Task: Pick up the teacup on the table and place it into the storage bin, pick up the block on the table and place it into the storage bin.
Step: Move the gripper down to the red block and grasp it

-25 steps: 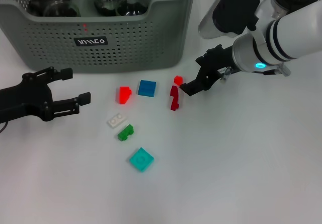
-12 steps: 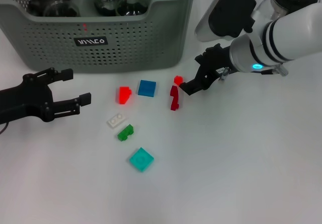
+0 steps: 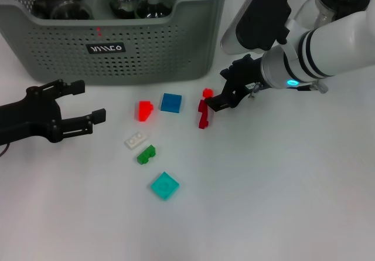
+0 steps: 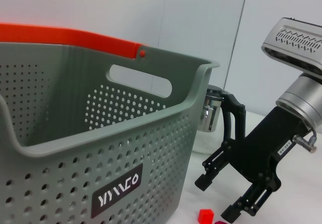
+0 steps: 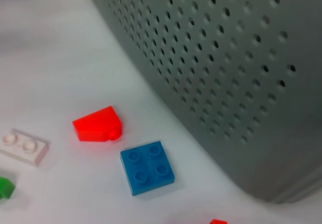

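Observation:
The grey-green storage bin stands at the back left, and glass teacups lie inside it. Several blocks lie in front of it: red, blue, small red, dark red, white, green and teal. My right gripper is open and low over the table, its fingers standing just right of the small red block and the dark red one. At the left my left gripper rests open and holds nothing.
A clear glass pitcher stands behind the right arm, beside the bin. The right wrist view shows the bin wall close above the red block and the blue block. Bare white table spreads to the front and right.
My right gripper has shifted slightly left, closer to the small red and dark red blocks. The left arm and all the blocks have stayed where they were.

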Motion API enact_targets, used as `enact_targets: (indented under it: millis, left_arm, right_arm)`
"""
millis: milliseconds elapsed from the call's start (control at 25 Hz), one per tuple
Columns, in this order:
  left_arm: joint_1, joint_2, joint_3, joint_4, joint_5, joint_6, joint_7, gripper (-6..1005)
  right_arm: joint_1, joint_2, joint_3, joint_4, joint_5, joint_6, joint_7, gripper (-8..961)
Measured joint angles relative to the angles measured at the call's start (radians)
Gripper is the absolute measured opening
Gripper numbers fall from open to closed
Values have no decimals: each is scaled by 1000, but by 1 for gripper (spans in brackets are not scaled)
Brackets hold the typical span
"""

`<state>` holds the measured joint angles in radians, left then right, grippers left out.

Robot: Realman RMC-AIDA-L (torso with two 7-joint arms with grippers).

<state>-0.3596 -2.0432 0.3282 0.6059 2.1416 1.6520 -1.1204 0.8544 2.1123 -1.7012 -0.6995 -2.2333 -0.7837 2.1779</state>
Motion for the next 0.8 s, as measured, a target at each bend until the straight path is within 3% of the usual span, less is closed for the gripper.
enact_targets:
  millis: [320,800]
  left_arm:
    - [5,-1,0,0,0,0,4,851]
    - [7,-2,0,0,1,0,4,851]
  right_arm:
    - [-1,1,-54,12,26,56,0,787]
    - [1,2,-110,37,75,112,0,740]
